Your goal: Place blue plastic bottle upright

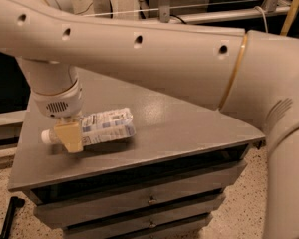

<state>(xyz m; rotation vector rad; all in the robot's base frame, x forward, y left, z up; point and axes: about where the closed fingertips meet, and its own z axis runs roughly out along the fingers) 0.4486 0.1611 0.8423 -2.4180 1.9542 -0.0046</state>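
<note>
The small clear plastic bottle with the pale blue-and-white label [107, 126] is lying on its side on the left part of the grey flat-topped table [189, 128], with its white screw cap [46, 136] pointing left. The tan two-finger gripper [70, 136] comes straight down at the neck end, right by the cap. Honestly can't tell if it's clamped on the bottle or just around it. The big cream arm [139, 49] stretches across from the right, and grey drawers [149, 201] sit under the tabletop.
</note>
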